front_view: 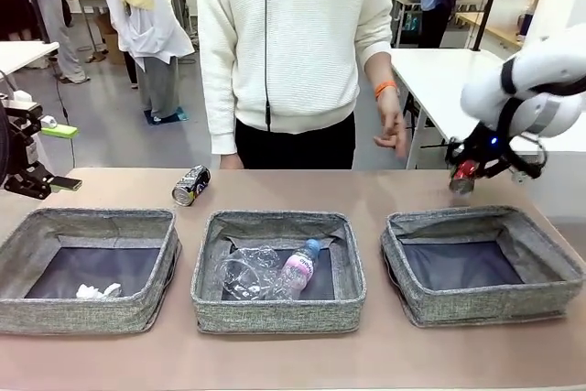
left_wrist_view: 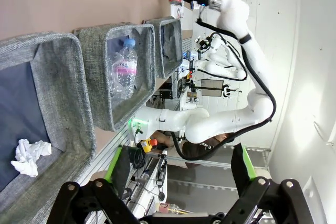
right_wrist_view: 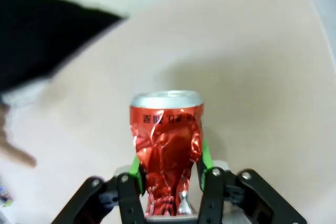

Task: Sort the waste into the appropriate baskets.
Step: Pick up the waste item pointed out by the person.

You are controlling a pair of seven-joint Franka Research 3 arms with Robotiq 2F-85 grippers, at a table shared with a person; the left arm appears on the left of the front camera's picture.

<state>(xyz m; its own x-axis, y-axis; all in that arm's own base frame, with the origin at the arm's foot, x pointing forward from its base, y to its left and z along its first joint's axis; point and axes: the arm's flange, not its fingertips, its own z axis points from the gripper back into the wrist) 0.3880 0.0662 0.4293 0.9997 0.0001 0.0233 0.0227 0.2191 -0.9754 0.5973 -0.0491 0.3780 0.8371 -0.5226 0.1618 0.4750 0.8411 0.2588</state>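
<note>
Front view, R gripper point(front_view: 467, 177) at right of frame, just behind the far rim of the right basket point(front_view: 476, 217). It is clamped on the red can point(front_view: 463, 175). Can't tell if the can is clear of the table point(front_view: 366, 354).

R wrist view: can sits centre frame, body badly crumpled, silver end toward top of frame. Green pads point(right_wrist_view: 137, 169) press on both sides of its lower part. Tabletop behind is blurred.

L gripper point(front_view: 66, 158) at far left edge of front view, above the table behind the left basket point(front_view: 87, 219). Jaws spread wide, nothing between them. L wrist view agrees, fingers at bottom of frame well apart w/ no object in the gap.

Left basket: small crumpled paper ball point(front_view: 98, 292) on the dark bottom, near the front wall.

Middle basket point(front_view: 275, 220): clear plastic cup point(front_view: 245, 272) on its side at left, touching the plastic bottle point(front_view: 298, 267) at right. Bottle lies tilted, blue cap toward the far side, pink label visible.

Right basket: dark bottom bare.

Black-silver can point(front_view: 190, 185) lies on its side on the table, behind the gap btw left and middle baskets.

Person stands at far side, upper centre. One hand point(front_view: 394, 130) hangs above the table edge, orange band at the wrist, well apart from the R gripper.
</note>
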